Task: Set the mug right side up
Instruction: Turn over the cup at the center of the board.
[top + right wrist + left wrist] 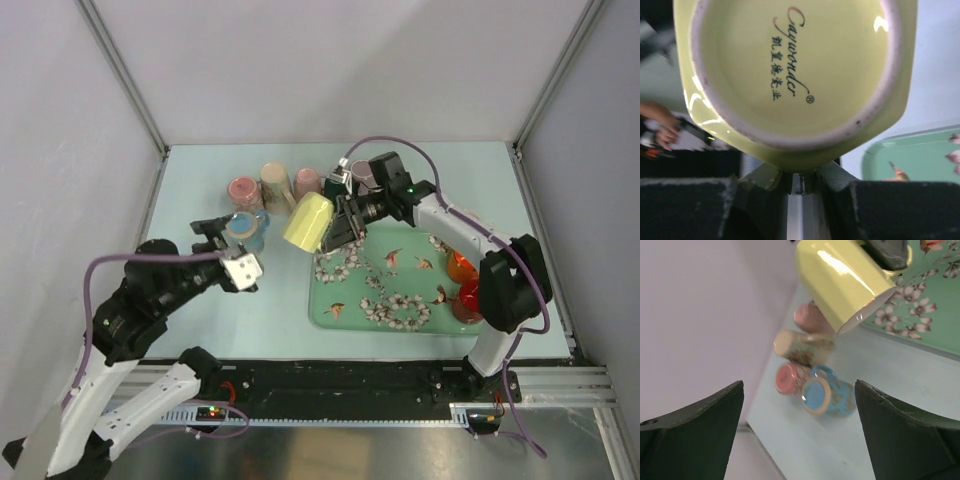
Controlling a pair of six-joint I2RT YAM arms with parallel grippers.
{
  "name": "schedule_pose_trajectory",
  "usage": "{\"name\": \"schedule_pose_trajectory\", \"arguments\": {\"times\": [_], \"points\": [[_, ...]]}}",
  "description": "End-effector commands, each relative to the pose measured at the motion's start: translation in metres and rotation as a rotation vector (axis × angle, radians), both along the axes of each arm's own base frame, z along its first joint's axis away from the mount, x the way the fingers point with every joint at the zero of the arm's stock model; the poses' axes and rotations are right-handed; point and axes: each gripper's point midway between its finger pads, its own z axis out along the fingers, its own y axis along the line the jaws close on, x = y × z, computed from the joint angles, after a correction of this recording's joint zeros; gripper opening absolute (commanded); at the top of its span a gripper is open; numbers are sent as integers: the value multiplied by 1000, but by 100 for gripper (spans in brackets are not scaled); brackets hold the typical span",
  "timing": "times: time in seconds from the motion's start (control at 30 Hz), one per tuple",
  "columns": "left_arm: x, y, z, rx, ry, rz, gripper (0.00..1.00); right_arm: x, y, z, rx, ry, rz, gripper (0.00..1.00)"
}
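Note:
The pale yellow mug hangs tilted in the air over the left edge of the green flowered tray. My right gripper is shut on it from the right. In the right wrist view the mug's base with printed lettering fills the frame, and my right gripper pinches its handle. From the left wrist view the yellow mug shows its white-rimmed mouth pointing down and away from the right arm. My left gripper stands open and empty near a blue mug.
A blue mug, a pink one, a beige patterned one and another pink one lie clustered on the table's left. Two orange pieces sit at the tray's right edge. A dark cup stands behind the right arm.

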Motion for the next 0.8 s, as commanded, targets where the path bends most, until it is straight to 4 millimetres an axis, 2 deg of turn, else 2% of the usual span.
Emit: {"name": "schedule_pose_trajectory", "arguments": {"times": [0.0,0.2,0.37,0.43,0.53,0.7,0.77], "points": [[16,-24,26,94,-311,-93,95,-22,-14,70,179,222,136,0],[20,-67,28,124,-530,-209,93,-37,-29,76,182,257,199,0],[36,-95,21,137,-629,-230,90,-40,-35,76,178,273,208,0],[43,-104,22,135,-651,-228,80,-40,-37,75,172,288,212,0],[51,-114,30,126,-687,-217,46,-40,-39,73,162,312,214,0],[66,-120,25,149,-671,-177,8,-35,-39,70,158,321,209,1],[69,-119,21,143,-649,-162,2,-26,-40,69,168,298,168,16]]}}
